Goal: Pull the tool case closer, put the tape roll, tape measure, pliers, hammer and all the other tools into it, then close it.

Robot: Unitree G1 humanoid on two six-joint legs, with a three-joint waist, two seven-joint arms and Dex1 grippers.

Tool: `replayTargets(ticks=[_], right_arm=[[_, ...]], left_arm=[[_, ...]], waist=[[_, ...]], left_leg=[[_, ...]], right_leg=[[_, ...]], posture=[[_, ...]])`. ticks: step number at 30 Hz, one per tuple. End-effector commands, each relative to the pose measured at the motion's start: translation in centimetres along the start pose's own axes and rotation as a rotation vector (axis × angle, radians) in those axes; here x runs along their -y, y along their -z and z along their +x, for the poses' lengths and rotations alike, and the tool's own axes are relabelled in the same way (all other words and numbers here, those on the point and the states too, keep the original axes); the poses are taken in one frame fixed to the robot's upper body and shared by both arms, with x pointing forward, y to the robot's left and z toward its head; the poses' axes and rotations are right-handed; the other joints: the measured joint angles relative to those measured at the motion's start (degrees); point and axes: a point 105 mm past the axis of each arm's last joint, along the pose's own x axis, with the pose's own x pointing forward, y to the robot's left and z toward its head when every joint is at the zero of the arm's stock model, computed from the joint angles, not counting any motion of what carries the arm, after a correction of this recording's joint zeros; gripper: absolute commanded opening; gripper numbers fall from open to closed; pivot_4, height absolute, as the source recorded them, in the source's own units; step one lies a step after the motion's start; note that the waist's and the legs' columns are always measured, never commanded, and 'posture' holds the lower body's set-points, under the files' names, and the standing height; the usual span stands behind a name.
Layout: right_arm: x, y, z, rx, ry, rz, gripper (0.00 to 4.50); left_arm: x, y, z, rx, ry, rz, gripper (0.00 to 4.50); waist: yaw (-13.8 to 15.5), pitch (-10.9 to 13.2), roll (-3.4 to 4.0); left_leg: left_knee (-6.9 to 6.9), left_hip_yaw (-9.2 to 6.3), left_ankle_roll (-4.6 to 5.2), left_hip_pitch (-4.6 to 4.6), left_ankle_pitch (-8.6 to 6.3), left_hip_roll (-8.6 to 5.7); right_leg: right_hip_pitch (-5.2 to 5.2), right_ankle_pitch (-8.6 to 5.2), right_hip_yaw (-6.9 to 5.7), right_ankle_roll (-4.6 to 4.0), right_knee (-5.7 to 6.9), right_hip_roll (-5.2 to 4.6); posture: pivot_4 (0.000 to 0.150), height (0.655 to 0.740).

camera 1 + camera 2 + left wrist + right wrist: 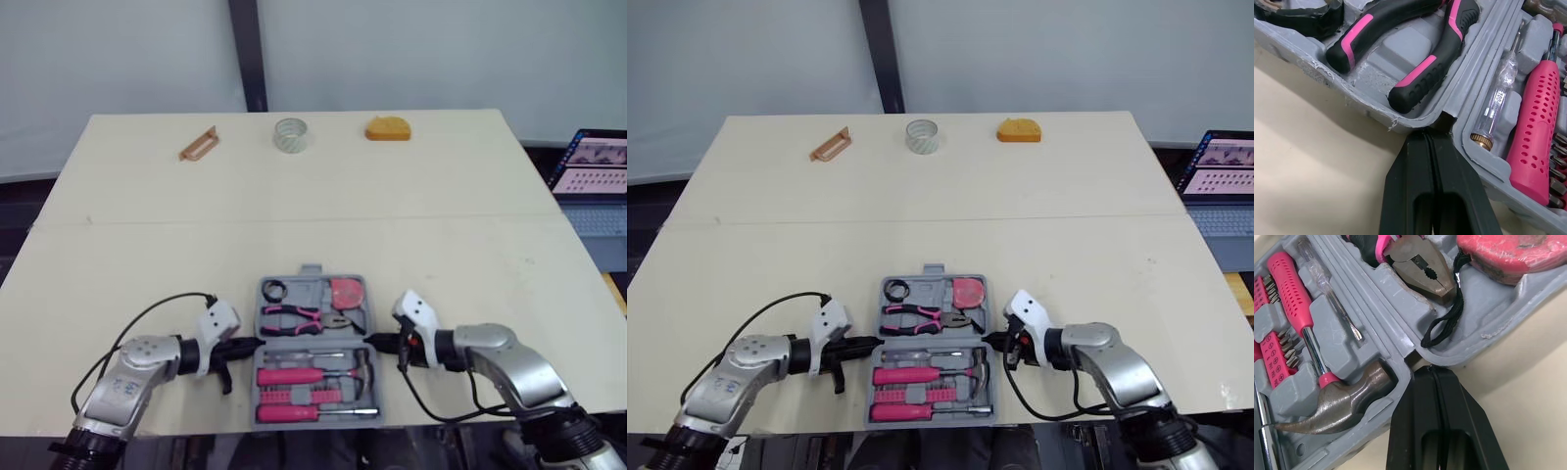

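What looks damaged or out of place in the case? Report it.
The tool case rim is torn and ragged near the hinge, beside the pliers. The tape measure has its black strap lying loose across the tray.

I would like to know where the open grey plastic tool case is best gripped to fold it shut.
Probably the outer edge of its far half, beside the handle tab, approached from the far side. The open grey plastic tool case lies flat, hinged side to side between the shut left gripper and right gripper, so that edge gives most leverage.
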Motion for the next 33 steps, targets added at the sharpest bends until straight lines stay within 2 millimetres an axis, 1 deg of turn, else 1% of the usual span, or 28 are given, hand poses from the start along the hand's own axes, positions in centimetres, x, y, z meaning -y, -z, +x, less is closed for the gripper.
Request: replayTargets(ticks=[1, 3, 4, 5, 6, 7, 8, 10, 12, 13, 14, 17, 19, 21, 26, 30, 33], right_arm=[[1.3, -0.4, -1.8, 0.008, 0.04, -0.024, 0.02], [1.9, -0.4, -2.7, 0.008, 0.062, -0.007, 0.02], [2.2, -0.6, -3.1, 0.018, 0.061, 0.015, 0.26], [2.4, -1.0, -3.5, 0.043, 0.054, 0.051, 0.57], [2.6, -1.7, -3.9, 0.079, 0.049, 0.091, 0.85], [2.8, -2.3, -4.1, 0.108, 0.045, 0.12, 1.34], [3.1, -3.0, -4.3, 0.143, 0.042, 0.154, 1.77], [3.6, -4.1, -4.5, 0.189, 0.029, 0.208, 2.77], [4.1, -4.9, -4.3, 0.209, 0.019, 0.266, 3.81], [4.4, -5.3, -4.1, 0.212, 0.019, 0.291, 4.28], [4.8, -5.6, -3.9, 0.216, 0.021, 0.317, 4.4], [5.3, -6.5, -2.9, 0.221, 0.011, 0.376, 4.4], [5.5, -6.4, -1.9, 0.195, 0.012, 0.417, 4.4], [5.7, -6.2, -1.0, 0.17, 0.017, 0.448, 4.4], [6.1, -5.9, 0.7, 0.127, 0.033, 0.495, 4.4], [5.8, -5.8, 1.6, 0.117, 0.019, 0.518, 4.4], [5.2, -5.8, 2.5, 0.118, -0.019, 0.547, 4.4]], left_arm=[[-1.8, 1.0, -2.2, -0.034, -0.084, -0.011, 0.0], [-2.6, 1.0, -3.4, -0.037, -0.12, 0.008, 0.0], [-3.0, 0.7, -4.0, -0.025, -0.135, 0.03, 0.0], [-3.1, 0.0, -4.6, 0.004, -0.137, 0.039, 0.0], [-2.9, -0.7, -5.1, 0.026, -0.122, 0.052, 0.0], [-2.6, -1.1, -5.3, 0.037, -0.102, 0.063, 0.0], [-2.0, -1.3, -5.5, 0.03, -0.073, 0.077, 0.0], [-0.8, -1.5, -5.5, 0.016, -0.019, 0.102, 0.0], [0.4, -2.7, -5.3, 0.074, 0.027, 0.062, 0.0], [1.0, -2.9, -5.2, 0.085, 0.049, 0.047, 0.0], [1.7, -2.7, -5.1, 0.068, 0.078, 0.044, 0.0], [3.8, -1.8, -4.5, 0.021, 0.168, -0.01, 0.0], [5.2, -0.6, -4.0, -0.041, 0.221, -0.029, 0.0], [6.2, 0.3, -3.5, -0.086, 0.247, -0.022, 0.0], [7.2, 1.4, -2.3, -0.105, 0.262, -0.019, 0.0], [7.0, 3.5, -1.8, -0.165, 0.248, 0.014, 0.0], [7.0, 4.4, -1.6, -0.189, 0.252, 0.038, 0.0]], waist=[[0.0, 0.0, 0.0], [0.0, 0.0, 0.0], [-0.04, 0.01, 0.0], [-0.05, 0.01, 0.01], [-0.06, 0.02, 0.01], [-0.04, 0.03, 0.01], [-0.04, 0.03, 0.0], [-0.04, 0.05, 0.03], [-0.05, 0.07, 0.05], [0.01, 0.07, 0.04], [0.01, 0.07, 0.04], [-0.09, 0.08, 0.07], [-0.13, 0.09, 0.09], [-0.12, 0.1, 0.11], [-0.01, 0.1, 0.13], [-0.17, 0.07, 0.19], [-0.25, -0.05, 0.32]], left_leg=[[0.0, 0.0, 0.0, 0.0, 0.0, 0.0], [0.0, 0.0, 0.0, 0.0, 0.0, 0.0], [0.0, 0.0, 0.0, 0.0, 0.0, 0.0], [-0.01, 0.0, 0.0, 0.0, 0.0, 0.0], [-0.02, 0.0, 0.0, -0.01, 0.0, 0.01], [-0.01, 0.0, 0.0, -0.02, 0.0, 0.01], [-0.01, 0.0, 0.0, -0.03, 0.0, 0.01], [-0.01, 0.0, 0.0, -0.03, 0.0, 0.01], [-0.01, 0.0, 0.0, -0.04, 0.0, 0.02], [-0.01, 0.0, 0.0, -0.04, 0.0, 0.02], [-0.01, -0.01, 0.0, -0.04, 0.0, 0.02], [-0.01, -0.01, 0.0, -0.04, 0.0, 0.02], [-0.02, -0.01, 0.0, -0.04, 0.0, 0.02], [-0.02, 0.0, 0.0, -0.04, 0.0, 0.02], [0.0, 0.0, 0.0, -0.06, 0.0, 0.01], [-0.03, 0.01, 0.0, -0.03, 0.0, 0.02], [-0.05, 0.01, -0.01, 0.01, 0.0, 0.01]], right_leg=[[0.0, 0.0, 0.0, 0.0, 0.0, 0.0], [0.0, 0.0, -0.01, 0.0, -0.01, 0.0], [0.0, 0.0, 0.0, 0.0, -0.01, 0.0], [-0.01, 0.0, -0.01, 0.0, -0.02, 0.0], [-0.01, 0.0, -0.01, 0.0, -0.02, 0.0], [-0.02, 0.0, -0.01, 0.0, -0.02, 0.0], [-0.02, 0.0, -0.01, 0.0, -0.03, 0.0], [-0.02, 0.0, 0.0, 0.0, -0.04, -0.01], [-0.02, 0.0, -0.01, 0.0, -0.04, 0.0], [-0.02, 0.0, 0.0, 0.0, -0.03, 0.0], [-0.02, 0.0, -0.01, 0.0, -0.03, 0.0], [-0.02, 0.0, 0.0, 0.0, -0.02, 0.0], [-0.03, 0.0, 0.0, 0.0, -0.01, 0.0], [-0.04, 0.0, 0.0, 0.0, 0.0, 0.0], [-0.05, 0.0, 0.01, 0.0, -0.01, 0.0], [-0.05, 0.0, 0.01, 0.0, 0.0, 0.0], [-0.04, 0.0, 0.01, 0.0, 0.01, 0.0]], posture=[[0.15, 0.74], [0.15, 0.74], [0.15, 0.74], [0.15, 0.74], [0.15, 0.74], [0.15, 0.74], [0.15, 0.74], [0.15, 0.74], [0.15, 0.74], [0.15, 0.74], [0.15, 0.74], [0.15, 0.74], [0.15, 0.74], [0.15, 0.74], [0.15, 0.74], [0.15, 0.74], [0.15, 0.74]])
